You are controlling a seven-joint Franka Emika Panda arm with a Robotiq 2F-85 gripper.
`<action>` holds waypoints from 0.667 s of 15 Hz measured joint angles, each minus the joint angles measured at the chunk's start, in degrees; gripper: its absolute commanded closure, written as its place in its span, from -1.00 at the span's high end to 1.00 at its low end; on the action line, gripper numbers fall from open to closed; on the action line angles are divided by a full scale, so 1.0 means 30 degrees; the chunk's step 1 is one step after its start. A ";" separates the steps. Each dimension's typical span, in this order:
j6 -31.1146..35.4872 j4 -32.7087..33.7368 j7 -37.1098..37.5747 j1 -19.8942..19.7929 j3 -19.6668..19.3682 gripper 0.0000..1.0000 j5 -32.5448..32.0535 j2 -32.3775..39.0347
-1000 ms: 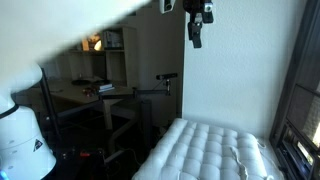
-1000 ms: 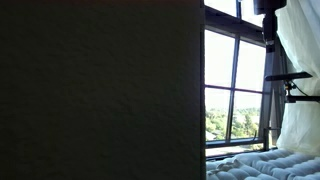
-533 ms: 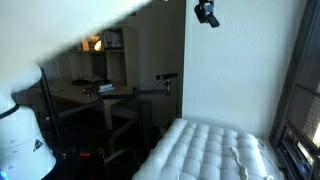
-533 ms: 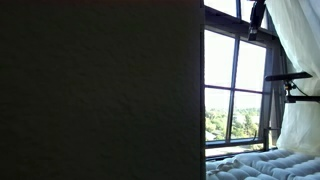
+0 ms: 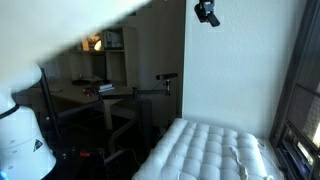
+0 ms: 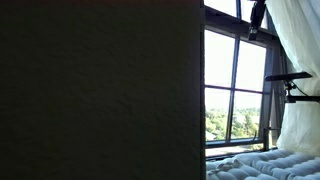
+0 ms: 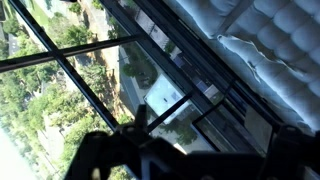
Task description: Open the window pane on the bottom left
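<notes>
My gripper (image 5: pixel 206 12) hangs high near the ceiling, far above the white mattress (image 5: pixel 210 150); it also shows at the top of the window in an exterior view (image 6: pixel 257 18). In the wrist view the gripper (image 7: pixel 212 152) is a dark silhouette at the bottom, with the jaws apart and nothing between them. The window pane (image 7: pixel 228 118), small glass in a thin black frame, lies below it beside the mattress's edge (image 7: pixel 270 40). The gripper is well clear of the pane. The pane sits low at the right in an exterior view (image 5: pixel 297 152).
Tall dark-framed upper panes (image 6: pixel 235 80) fill the window. A white curtain (image 6: pixel 298 90) hangs beside it. A black camera stand (image 5: pixel 166 80), a desk (image 5: pixel 85 95) and a white robot base (image 5: pixel 22 135) stand to the left. A large dark surface (image 6: pixel 100 90) blocks most of an exterior view.
A second ago the gripper hung lower and pointed down; it then rose to the top of the view and tilted. It has not moved in the last half second.
</notes>
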 measured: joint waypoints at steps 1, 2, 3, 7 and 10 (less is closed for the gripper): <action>0.0000 0.0000 0.0041 0.0008 0.0000 1.00 0.0001 0.0045; 0.0000 0.0002 0.0101 0.0027 0.0000 1.00 -0.0009 0.0117; 0.0000 0.0024 0.0109 0.0057 0.0000 1.00 -0.0048 0.0236; 0.0391 0.0433 0.0184 0.0160 -0.0027 1.00 -0.1311 0.1205; 0.1781 0.0914 0.0174 0.0180 -0.0156 1.00 -0.3294 0.2254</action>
